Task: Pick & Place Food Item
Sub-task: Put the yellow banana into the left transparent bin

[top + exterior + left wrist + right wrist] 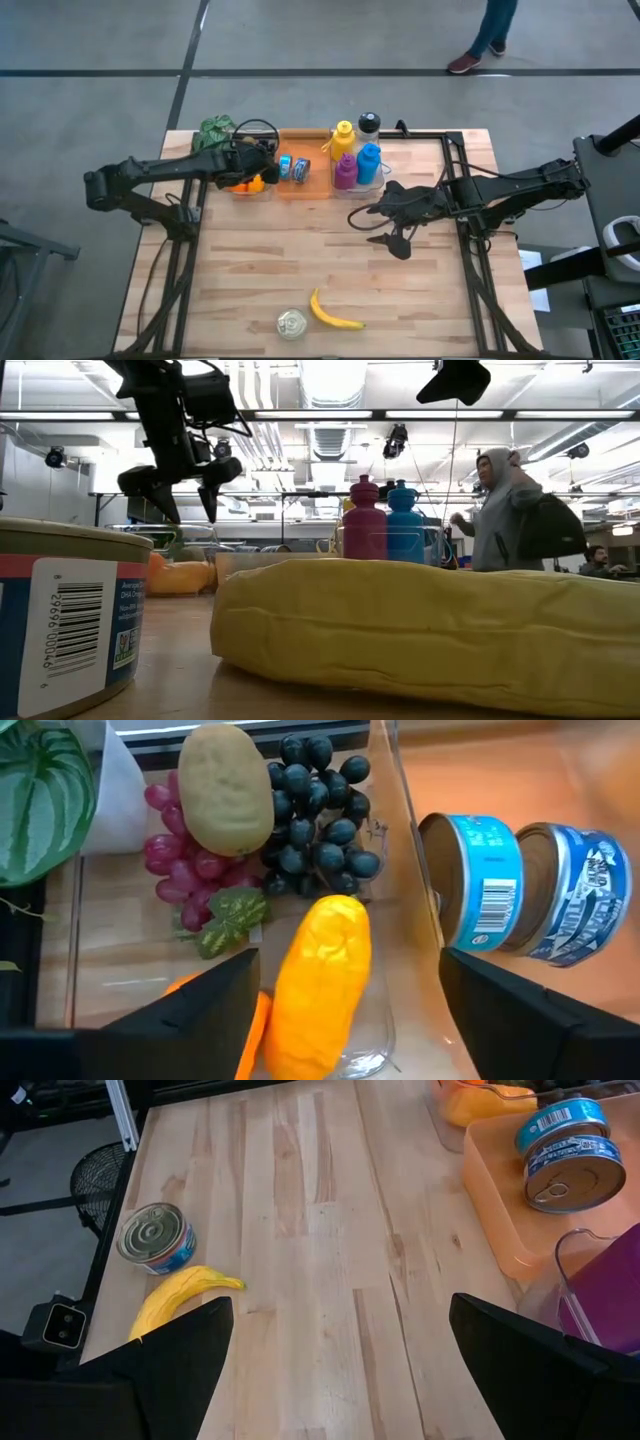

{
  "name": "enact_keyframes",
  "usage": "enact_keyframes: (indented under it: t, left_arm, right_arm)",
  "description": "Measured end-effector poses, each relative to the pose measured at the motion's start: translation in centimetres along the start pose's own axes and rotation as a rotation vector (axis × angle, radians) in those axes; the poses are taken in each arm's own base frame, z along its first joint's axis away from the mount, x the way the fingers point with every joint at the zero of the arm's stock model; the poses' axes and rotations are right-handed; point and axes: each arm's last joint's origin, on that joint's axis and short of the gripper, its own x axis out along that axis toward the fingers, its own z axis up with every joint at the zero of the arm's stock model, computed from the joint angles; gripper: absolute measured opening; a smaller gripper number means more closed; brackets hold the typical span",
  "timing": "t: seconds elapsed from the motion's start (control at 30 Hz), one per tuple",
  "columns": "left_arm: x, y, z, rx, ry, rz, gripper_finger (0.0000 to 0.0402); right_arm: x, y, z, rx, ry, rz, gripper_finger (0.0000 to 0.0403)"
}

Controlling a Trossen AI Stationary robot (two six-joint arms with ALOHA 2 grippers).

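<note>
A long yellow food item (pixel 320 975) lies in a clear bin (pixel 398 840) at the table's far left, beside an orange piece (pixel 257 1030), purple and dark grapes (pixel 320 815) and a brownish fruit (pixel 225 785). My left gripper (pixel 350 1020) is open above the bin (pixel 250 186), a finger on either side of the yellow item and clear of it; the low view shows the left gripper (pixel 185 500) well above the table. My right gripper (pixel 378 228) hangs open over the middle right of the table. A banana (pixel 333 313) lies near the front edge.
An orange tray (pixel 300 190) right of the bin holds two blue cans (pixel 480 885) on their sides. Several bottles (pixel 356 155) stand in a clear holder further right. A tin can (pixel 292 323) sits beside the banana. A leafy plant (pixel 215 130) is at the far left corner. A person (pixel 500 510) walks behind the table.
</note>
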Motion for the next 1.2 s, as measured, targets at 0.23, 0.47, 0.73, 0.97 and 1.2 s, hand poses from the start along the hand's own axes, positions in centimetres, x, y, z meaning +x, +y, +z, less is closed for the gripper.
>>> enact_keyframes:
  t: [0.23,0.47,0.73,0.97,1.2]
  left_arm:
    - [-0.3,0.1,0.1,0.045,-0.009,-0.013,0.0340]
    - [-2.9,0.7,1.5,0.097,-0.078,-0.098,0.0343]
    - [-5.8,2.1,2.0,0.171,-0.154,-0.185,0.0341]
    - [-8.0,2.1,0.9,0.267,-0.189,-0.284,0.0338]
    - [-9.9,1.0,-1.7,0.402,-0.180,-0.404,0.0334]
  right_arm:
    - [0.0,0.0,0.0,0.000,0.000,0.000,0.0370]
    - [0.0,0.0,0.0,0.000,0.000,0.000,0.0370]
    - [0.0,0.0,0.0,0.000,0.000,0.000,0.0370]
    - [0.0,0.0,0.0,0.000,0.000,0.000,0.0370]
    - [0.0,0.0,0.0,0.000,0.000,0.000,0.0370]
